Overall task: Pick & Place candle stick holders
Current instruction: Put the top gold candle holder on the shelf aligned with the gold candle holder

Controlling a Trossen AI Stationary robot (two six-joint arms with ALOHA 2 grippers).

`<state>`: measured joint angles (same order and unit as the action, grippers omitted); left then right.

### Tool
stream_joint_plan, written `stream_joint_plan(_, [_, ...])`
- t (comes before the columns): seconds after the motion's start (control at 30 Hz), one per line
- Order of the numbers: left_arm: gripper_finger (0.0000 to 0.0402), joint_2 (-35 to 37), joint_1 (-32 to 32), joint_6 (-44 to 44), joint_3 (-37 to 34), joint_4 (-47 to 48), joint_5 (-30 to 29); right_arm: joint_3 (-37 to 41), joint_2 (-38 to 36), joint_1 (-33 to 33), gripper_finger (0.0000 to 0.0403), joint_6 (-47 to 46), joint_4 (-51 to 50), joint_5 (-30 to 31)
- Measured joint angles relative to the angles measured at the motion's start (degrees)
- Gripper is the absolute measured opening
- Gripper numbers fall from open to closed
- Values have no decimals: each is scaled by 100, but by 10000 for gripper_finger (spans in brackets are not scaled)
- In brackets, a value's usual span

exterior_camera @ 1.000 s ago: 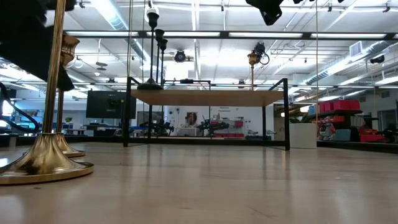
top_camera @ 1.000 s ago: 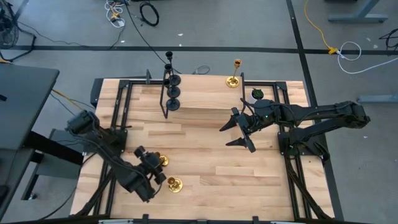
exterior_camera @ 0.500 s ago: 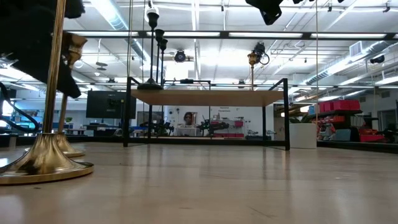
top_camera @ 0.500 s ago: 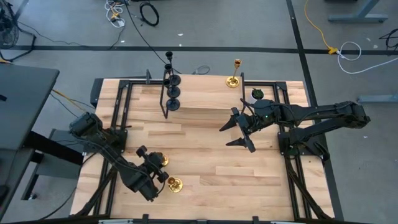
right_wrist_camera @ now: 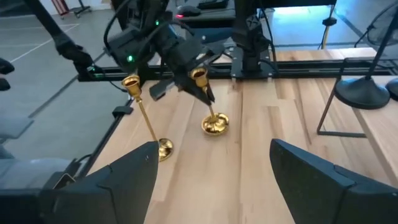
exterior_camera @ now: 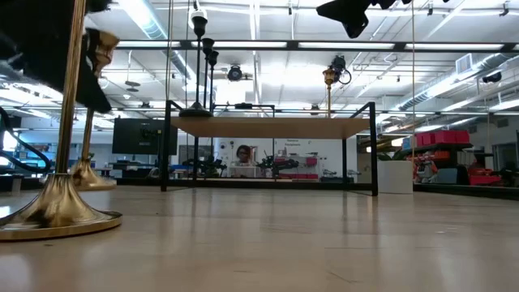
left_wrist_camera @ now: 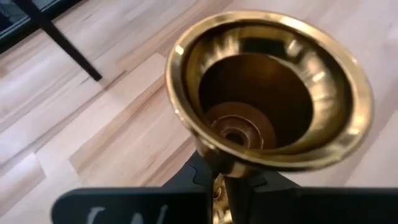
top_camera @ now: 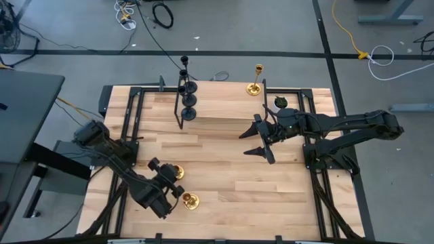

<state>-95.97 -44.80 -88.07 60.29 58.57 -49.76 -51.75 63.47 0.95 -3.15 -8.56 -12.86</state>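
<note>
Two gold candle stick holders are near the table's front left. One stands free on its round base. My left gripper is shut on the other, whose cup fills the left wrist view. A third gold holder and several black ones stand on a raised shelf at the far side. My right gripper hangs open above the table's middle right, with nothing between its fingers. My left gripper pinches the gold holder's thin stem between its two fingers, just below the cup. The fingers come slanting down from the table's left and lie across the stem. The holder is tilted, and its base is raised a little off the table.
The wooden shelf on a black frame spans the far middle of the table. A small pot with a green plant sits at the far right. Black rails run along both sides. Bare wood lies between the two grippers.
My left gripper has shut on the gold holder's stem just below the cup and taken hold. The holder has since tipped, and its base has come up slightly off the table. The other gold holder has stayed where it was.
</note>
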Motion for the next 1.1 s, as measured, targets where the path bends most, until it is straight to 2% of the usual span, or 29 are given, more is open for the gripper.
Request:
stream_joint_plan(0.23, [14, 602, 99, 868, 522, 188, -60, 0, 1, 2, 304, -8, 0, 145])
stream_joint_plan(0.33, [14, 901, 240, 1402, 1005, 430, -161, 0, 1, 0, 304, -10, 0, 350])
stream_joint_plan(0.5, [14, 1303, 553, 2758, 1947, 642, -474, 0, 1, 0, 304, 5, -1, 494])
stream_joint_plan(0.63, [14, 1443, 1012, 4137, 2780, 555, -387, 0, 1, 0, 304, -16, 26, 298])
stream_joint_plan(0.77, [14, 1434, 1628, 5472, 3534, 263, 13, 0, 1, 4, 304, -51, 199, 365])
stream_joint_plan(0.9, [14, 1432, 2258, 6551, 3878, -438, 842, 0, 1, 0, 304, -76, 234, 475])
stream_joint_plan(1.1, [14, 1404, 3059, 7208, 3908, -921, 1925, 0, 1, 2, 304, 80, 335, 385])
